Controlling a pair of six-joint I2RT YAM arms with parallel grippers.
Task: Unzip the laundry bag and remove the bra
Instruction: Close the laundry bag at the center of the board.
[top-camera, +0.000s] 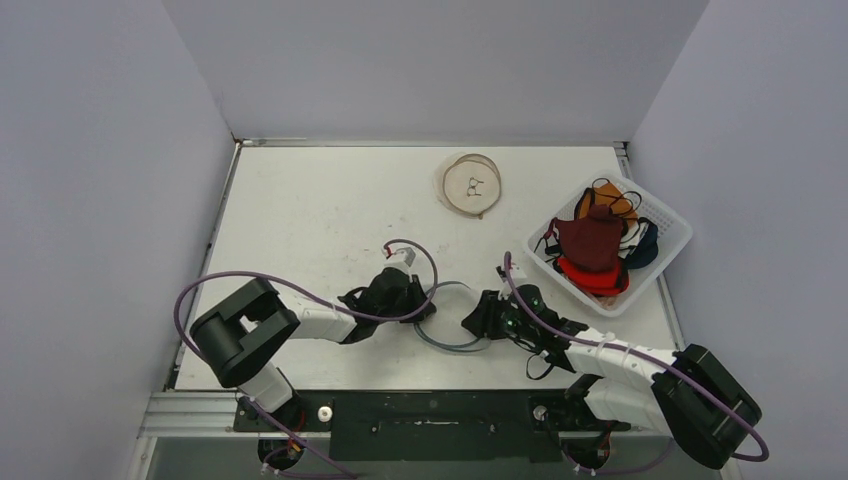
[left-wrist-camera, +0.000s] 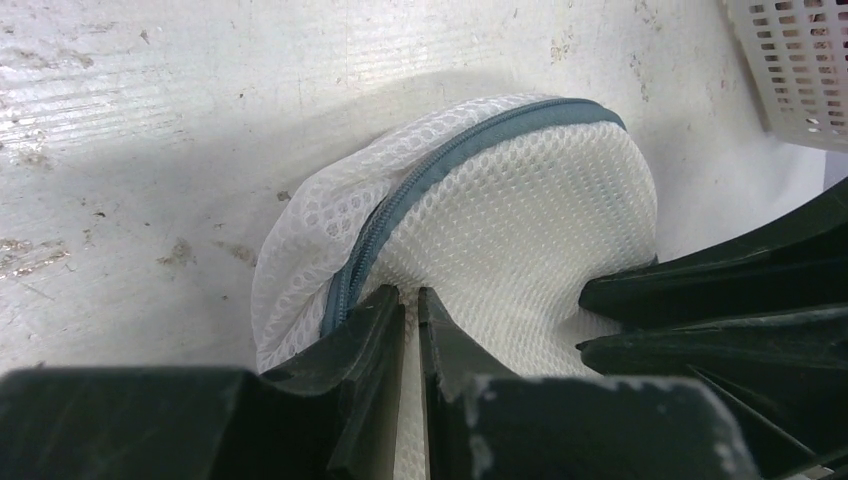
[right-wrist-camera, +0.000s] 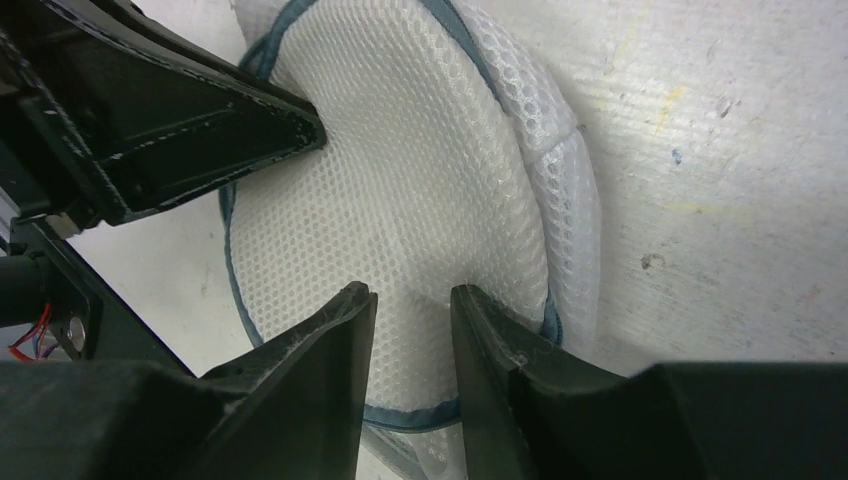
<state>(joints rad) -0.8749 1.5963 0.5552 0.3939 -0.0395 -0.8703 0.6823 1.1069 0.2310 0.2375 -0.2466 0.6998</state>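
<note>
The laundry bag (top-camera: 448, 318) is a round white mesh pouch with a blue-grey zipper round its rim, lying at the table's near centre between both arms. My left gripper (left-wrist-camera: 412, 292) is shut, pinching a fold of the bag's mesh (left-wrist-camera: 500, 210) just beside the zipper (left-wrist-camera: 400, 200). My right gripper (right-wrist-camera: 412, 290) stands open over the opposite side of the bag (right-wrist-camera: 400, 180), its fingertips pressing into the mesh with bare netting between them. In the top view the left gripper (top-camera: 425, 300) and right gripper (top-camera: 472, 322) face each other across the bag. The bra is hidden.
A white slatted basket (top-camera: 668, 215) full of dark red, orange and black garments sits at the right, its corner in the left wrist view (left-wrist-camera: 800, 70). A flat round beige pouch (top-camera: 470, 183) lies at the back. Grey walls close in the table.
</note>
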